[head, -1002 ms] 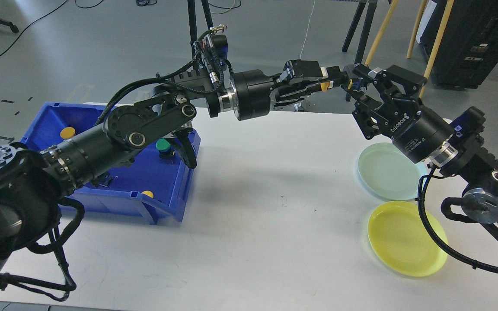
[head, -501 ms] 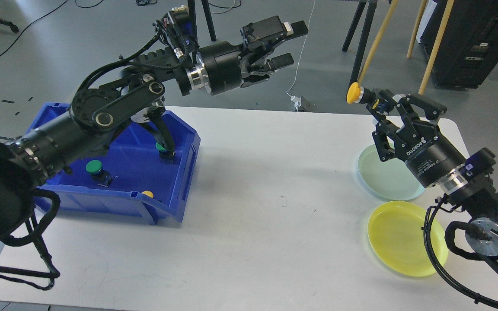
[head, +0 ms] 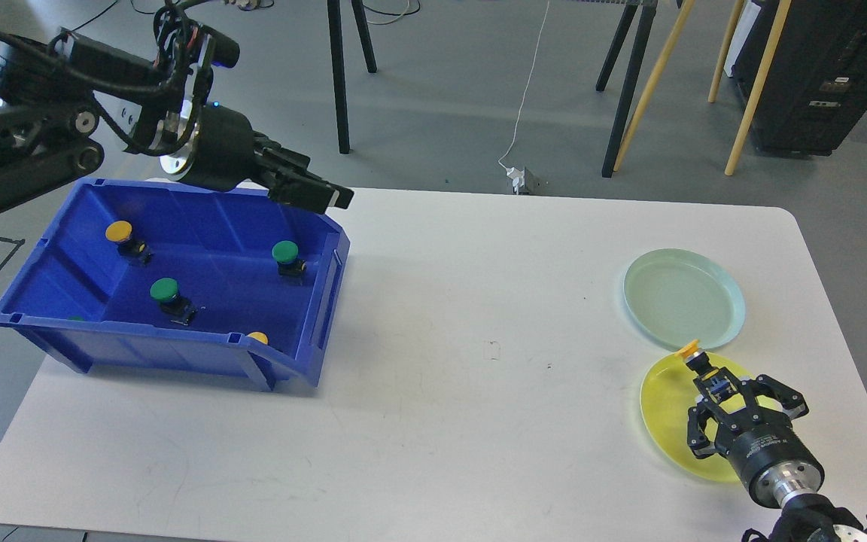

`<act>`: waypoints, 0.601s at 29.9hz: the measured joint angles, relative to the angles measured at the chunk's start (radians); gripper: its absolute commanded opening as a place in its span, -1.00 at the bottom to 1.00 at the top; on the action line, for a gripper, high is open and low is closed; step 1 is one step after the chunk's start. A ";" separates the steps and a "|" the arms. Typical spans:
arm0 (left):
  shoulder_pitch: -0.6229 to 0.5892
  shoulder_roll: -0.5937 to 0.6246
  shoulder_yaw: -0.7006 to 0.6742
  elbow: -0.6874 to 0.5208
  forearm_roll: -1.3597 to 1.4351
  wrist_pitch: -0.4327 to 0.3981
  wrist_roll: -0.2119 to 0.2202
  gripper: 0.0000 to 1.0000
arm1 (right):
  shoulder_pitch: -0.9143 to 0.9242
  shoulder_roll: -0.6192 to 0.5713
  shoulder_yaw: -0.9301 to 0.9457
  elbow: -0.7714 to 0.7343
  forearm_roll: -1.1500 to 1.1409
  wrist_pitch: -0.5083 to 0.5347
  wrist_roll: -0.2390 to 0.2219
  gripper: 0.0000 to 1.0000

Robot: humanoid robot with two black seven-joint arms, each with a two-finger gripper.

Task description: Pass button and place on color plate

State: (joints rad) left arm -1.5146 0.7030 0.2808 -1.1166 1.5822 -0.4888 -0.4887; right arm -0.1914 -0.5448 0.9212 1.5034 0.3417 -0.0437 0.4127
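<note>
My right gripper (head: 718, 385) is shut on a yellow button (head: 690, 350) and holds it tilted just over the far edge of the yellow plate (head: 663, 410). The pale green plate (head: 683, 298) lies empty right behind it. My left gripper (head: 328, 197) is open and empty, over the back right rim of the blue bin (head: 177, 350). In the bin are a yellow button (head: 118, 231), two green buttons (head: 285, 252) (head: 164, 289), and another yellow one (head: 257, 338) half hidden by the front wall.
The white table (head: 463, 324) carries the bin at the left and the two plates at the right. Tripod legs (head: 339, 83) and wooden poles (head: 648, 83) stand on the floor behind the table.
The left gripper let go of the yellow button and swung back left and down to the bin. The right gripper took the button and carried it down to the yellow plate.
</note>
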 measured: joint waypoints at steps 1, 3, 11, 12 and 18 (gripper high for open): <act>0.003 0.004 0.007 0.002 0.076 0.000 0.000 0.97 | -0.009 0.000 0.001 -0.001 0.010 0.000 -0.001 -0.62; 0.021 0.012 0.014 0.010 0.199 0.000 0.000 0.97 | -0.028 0.000 0.002 -0.001 0.023 0.003 -0.003 -0.22; 0.130 0.040 0.017 0.093 0.345 0.000 0.000 0.97 | -0.067 -0.006 0.025 0.025 0.029 0.082 -0.002 1.00; 0.145 0.040 0.017 0.108 0.356 0.000 0.000 0.97 | -0.072 -0.011 0.035 0.034 0.030 0.128 0.000 1.00; 0.238 0.040 0.017 0.224 0.376 0.000 0.000 0.97 | -0.068 -0.039 0.193 0.081 0.027 0.338 0.001 1.00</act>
State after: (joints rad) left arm -1.2763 0.7431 0.2976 -0.8922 1.9586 -0.4886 -0.4887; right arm -0.2594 -0.5838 1.1143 1.5845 0.3687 0.2946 0.4135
